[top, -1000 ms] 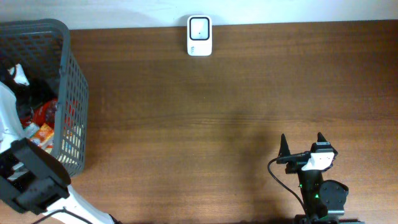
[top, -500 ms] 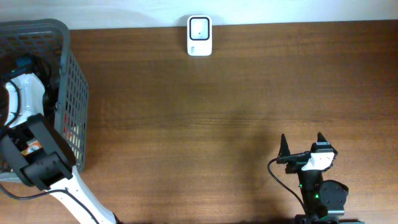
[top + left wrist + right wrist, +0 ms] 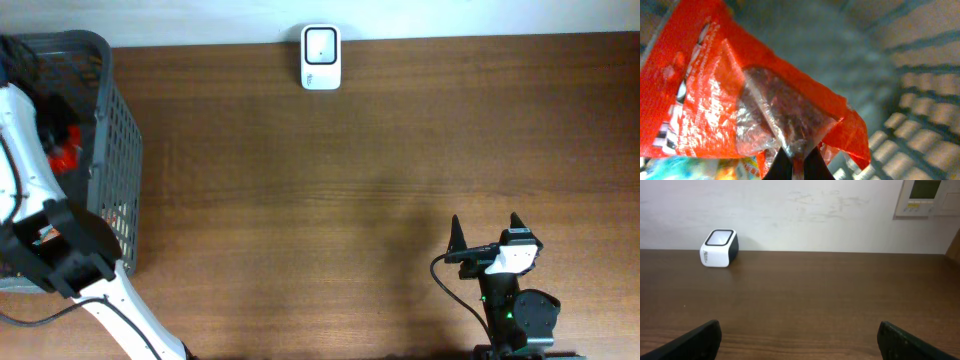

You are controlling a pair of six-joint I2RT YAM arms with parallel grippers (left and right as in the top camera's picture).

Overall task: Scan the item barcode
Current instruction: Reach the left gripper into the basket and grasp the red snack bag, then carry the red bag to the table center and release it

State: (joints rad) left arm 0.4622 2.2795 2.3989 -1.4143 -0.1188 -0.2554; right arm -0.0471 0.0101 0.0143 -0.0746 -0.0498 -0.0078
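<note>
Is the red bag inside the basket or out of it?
Inside. Mesh of the basket stands behind the red bag, whose clear edge the left gripper pinches shut.

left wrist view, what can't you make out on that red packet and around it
- Left wrist: print on the red packet is blurred, no barcode readable; its lower left runs off the edge.
- Overhead: the left gripper is blurred, and the left arm hides most goods in the basket.
</note>
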